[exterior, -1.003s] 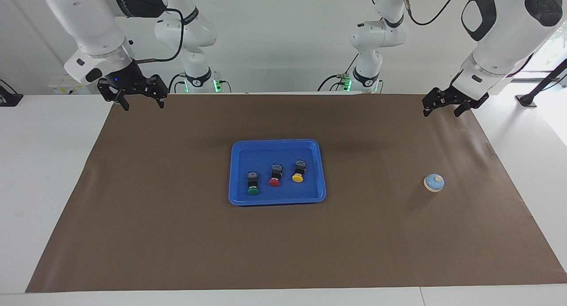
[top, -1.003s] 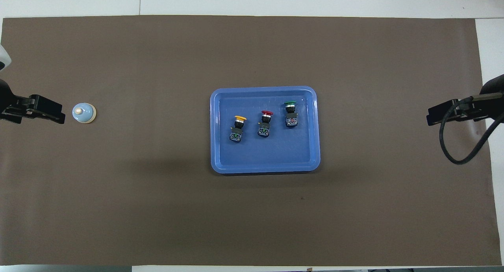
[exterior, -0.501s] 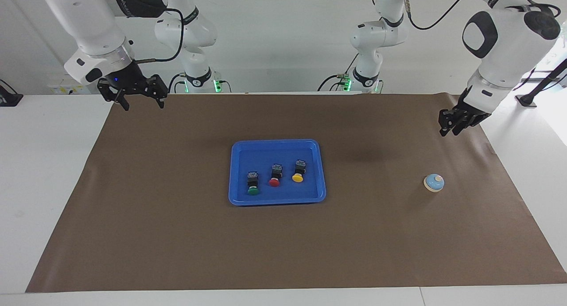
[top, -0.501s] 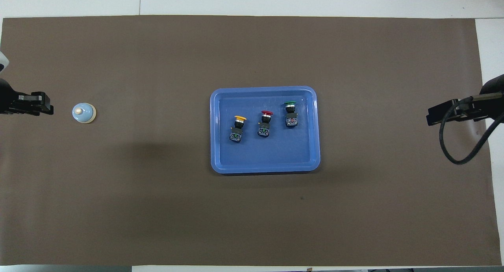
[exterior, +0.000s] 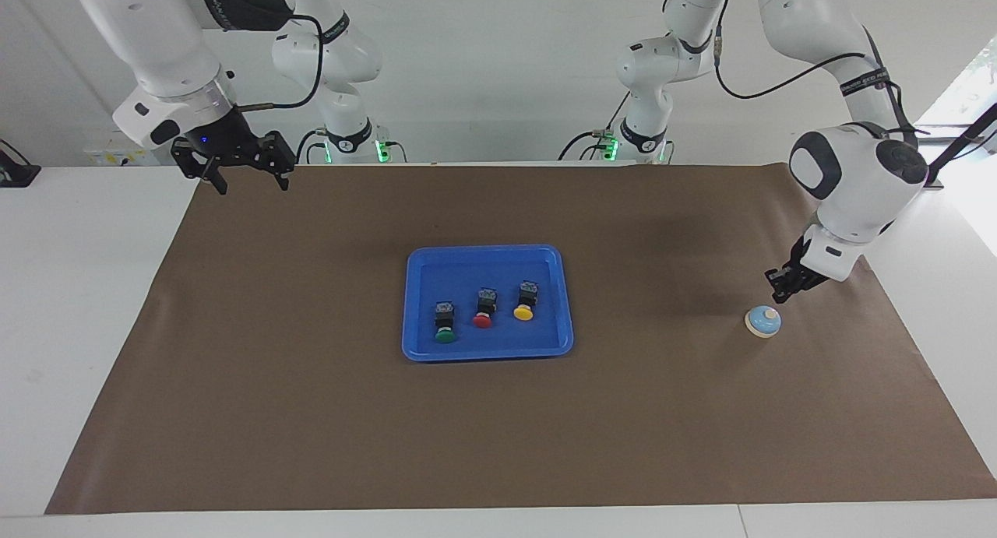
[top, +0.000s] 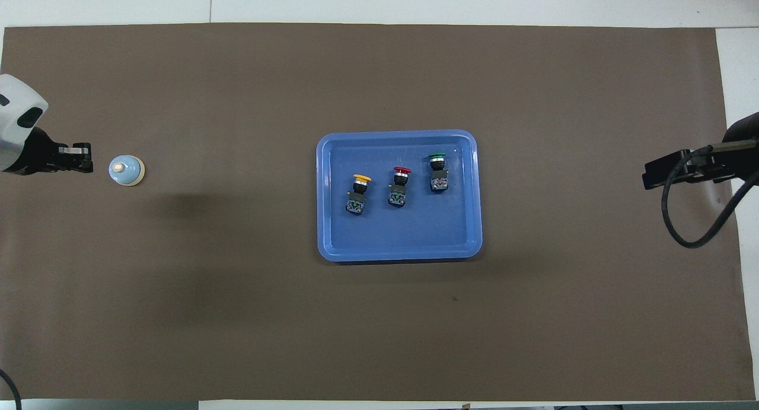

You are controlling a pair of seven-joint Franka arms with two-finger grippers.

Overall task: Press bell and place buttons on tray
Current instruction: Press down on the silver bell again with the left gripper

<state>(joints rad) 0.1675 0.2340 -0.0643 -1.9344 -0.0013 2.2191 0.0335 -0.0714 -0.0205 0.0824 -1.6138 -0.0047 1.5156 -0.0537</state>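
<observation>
From the facing camera, the left gripper (exterior: 781, 288) is hanging low over the brown mat (exterior: 311, 413) near the left arm's end of the table, just beside the bell (exterior: 762, 321) and slightly above it, not touching. Its fingers are looking pressed together, holding nothing. The bell is sitting upright on the mat, well apart from the blue tray (exterior: 420, 343) at the table's middle. All three buttons are lying inside the tray: the green one (exterior: 445, 323), the red one (exterior: 484, 308) and the yellow one (exterior: 525, 300), in a loose row, none touching. The right gripper (exterior: 242, 170) is waiting high over the middle of the mat's side edge at the right arm's end, with its fingers spread and empty.

From overhead, the left gripper (top: 77, 159) is showing just beside the bell (top: 126, 170), toward the table's end, with a narrow strip of mat between them. The tray (top: 326, 244) is resting centrally with the buttons on its floor, caps pointing away from the robots. The right gripper (top: 664, 175) is showing at the mat's edge at its own end.

The bell is probably light and stiff, likely to slide if nudged sideways, so it is calling for a straight downward push on its cream knob rather than any grasp.
</observation>
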